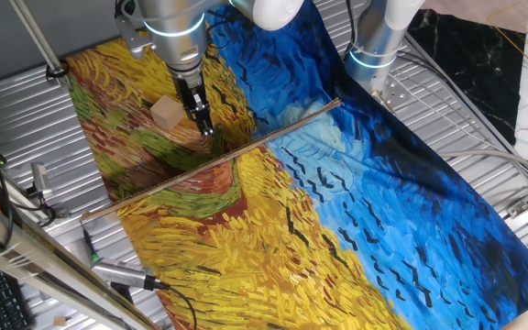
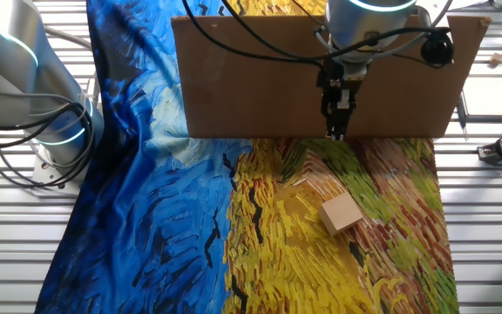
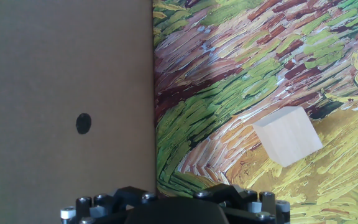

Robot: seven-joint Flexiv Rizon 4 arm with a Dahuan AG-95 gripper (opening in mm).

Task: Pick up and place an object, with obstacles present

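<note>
The object is a small light tan wooden cube (image 1: pixel 166 114) lying on the painted cloth; it also shows in the other fixed view (image 2: pixel 341 214) and at the right of the hand view (image 3: pixel 288 135). The obstacle is a thin brown board standing upright on its edge. It looks like a long thin line from above (image 1: pixel 218 158), a wide panel in the other fixed view (image 2: pixel 251 78), and fills the left of the hand view (image 3: pixel 61 93). My gripper (image 1: pixel 204 128) hangs between cube and board (image 2: pixel 336 133), fingers wide open, empty, not touching the cube.
A colourful painted cloth (image 1: pixel 356 211) covers the ribbed metal table (image 1: pixel 26 119). A second arm's base (image 1: pixel 374 46) with cables stands at the cloth's far edge (image 2: pixel 33 96). Tools and cables (image 1: pixel 117 275) lie at the near left edge.
</note>
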